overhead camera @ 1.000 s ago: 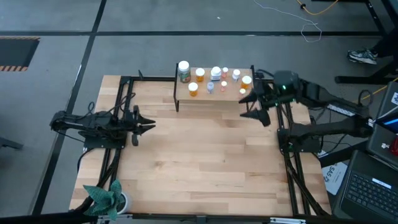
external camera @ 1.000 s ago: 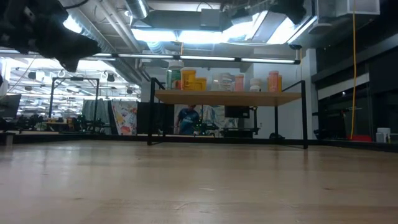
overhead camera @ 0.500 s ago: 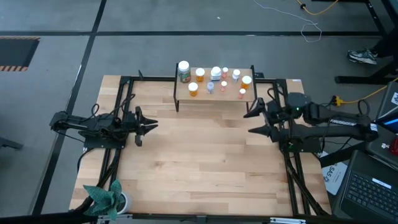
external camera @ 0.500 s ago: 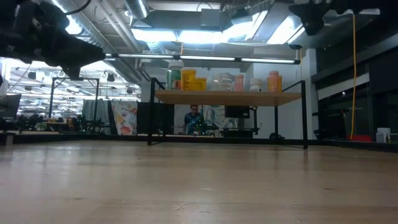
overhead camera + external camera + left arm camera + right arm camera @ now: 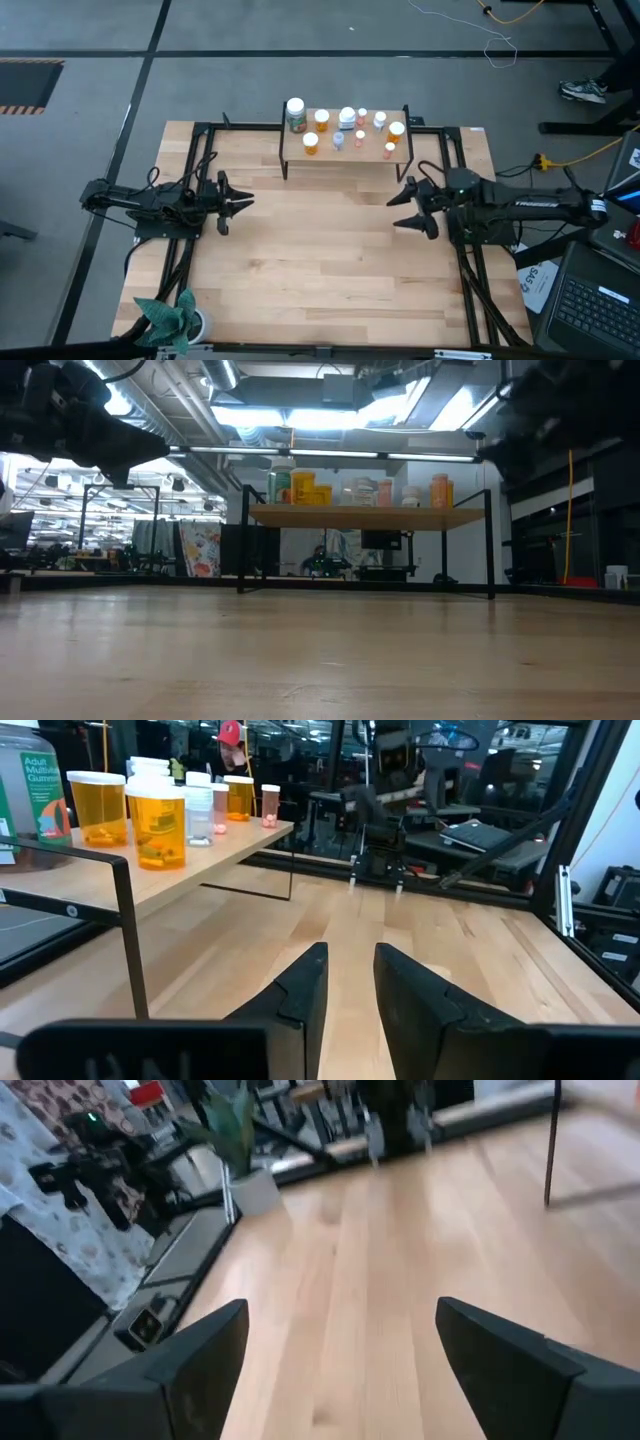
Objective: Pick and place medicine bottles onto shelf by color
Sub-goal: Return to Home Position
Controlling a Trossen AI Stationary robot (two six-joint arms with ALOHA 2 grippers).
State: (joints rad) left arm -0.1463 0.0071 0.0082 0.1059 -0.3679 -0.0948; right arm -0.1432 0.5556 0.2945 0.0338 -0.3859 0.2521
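Note:
The shelf (image 5: 345, 152), a small light-wood board on black legs, stands at the table's far middle; it also shows in the low view (image 5: 365, 517) and the left wrist view (image 5: 205, 855). Several white-capped medicine bottles stand upright on it: a green-dark one (image 5: 296, 115) at its far left corner, orange ones (image 5: 311, 143) (image 5: 155, 825), and small clear ones (image 5: 347, 119). My left gripper (image 5: 247, 203) hovers at the table's left, pointing right, open by a narrow gap (image 5: 350, 970), empty. My right gripper (image 5: 397, 209) hovers near of the shelf's right end, pointing left, wide open (image 5: 335, 1350), empty.
Black frame rails (image 5: 195, 180) run along the table's left and right sides. A green plant in a white pot (image 5: 172, 315) stands at the near left corner. A laptop (image 5: 600, 300) sits off the table's right. Bare wood (image 5: 320, 250) lies between the grippers.
My right gripper has drawn away from the shelf's right end toward the table's near edge and come down, turning to point toward the table's left; it stays open and empty. The bottles and the shelf have not moved.

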